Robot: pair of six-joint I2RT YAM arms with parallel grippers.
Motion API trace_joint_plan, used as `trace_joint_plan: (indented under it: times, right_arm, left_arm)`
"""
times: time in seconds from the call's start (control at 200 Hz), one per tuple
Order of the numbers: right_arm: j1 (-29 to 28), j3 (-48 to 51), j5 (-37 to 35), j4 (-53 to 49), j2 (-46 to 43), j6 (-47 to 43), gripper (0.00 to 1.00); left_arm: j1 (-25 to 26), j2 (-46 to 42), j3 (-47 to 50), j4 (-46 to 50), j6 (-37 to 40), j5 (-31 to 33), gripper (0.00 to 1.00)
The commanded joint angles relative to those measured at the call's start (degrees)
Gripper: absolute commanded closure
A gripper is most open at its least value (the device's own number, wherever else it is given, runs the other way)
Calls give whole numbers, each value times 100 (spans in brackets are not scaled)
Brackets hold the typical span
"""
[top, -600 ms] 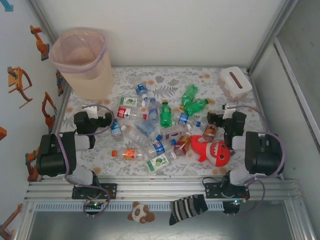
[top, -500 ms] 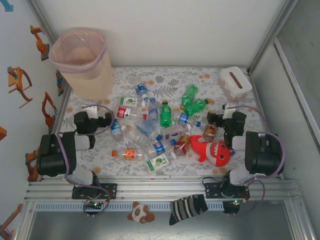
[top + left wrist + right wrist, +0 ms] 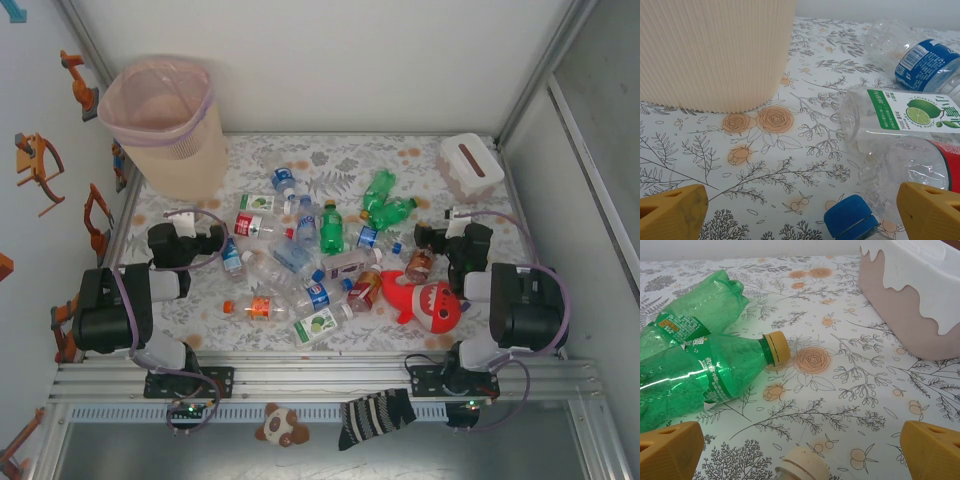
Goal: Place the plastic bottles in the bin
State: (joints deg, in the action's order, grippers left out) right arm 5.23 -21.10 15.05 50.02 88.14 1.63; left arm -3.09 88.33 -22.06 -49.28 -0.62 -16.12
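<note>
Several plastic bottles [image 3: 310, 250] lie scattered over the middle of the flowered tablecloth. The beige bin [image 3: 165, 125] with a pink liner stands at the far left; its ribbed wall [image 3: 710, 50] is close in the left wrist view. My left gripper [image 3: 200, 238] is open and empty [image 3: 801, 214], low over the cloth, with a blue bottle cap [image 3: 850, 220] near its right finger and a lime-label bottle [image 3: 900, 112] just beyond. My right gripper [image 3: 440, 235] is open and empty [image 3: 801, 450]. A cream cap [image 3: 802, 464] lies between its fingers, and two green bottles [image 3: 700, 375] lie ahead to its left.
A red shark plush [image 3: 425, 300] lies by the right arm. A white box with a brown slot [image 3: 470, 165] stands at the far right, close on the right [image 3: 910, 295] in the right wrist view. Enclosure walls surround the table.
</note>
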Motion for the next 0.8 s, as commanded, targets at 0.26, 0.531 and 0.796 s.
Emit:
trace_joint_plan:
  times: [0.26, 0.531, 0.796]
  right_arm:
    - [14, 3, 51, 192, 33, -68, 1]
    - [13, 5, 51, 190, 31, -66, 1]
    - [17, -139, -205, -197, -151, 20, 1]
  left_arm:
    - [6, -1, 26, -159, 62, -69, 3]
    - [-1, -5, 13, -153, 58, -84, 3]
    - [-1, -137, -4, -12, 95, -120, 3]
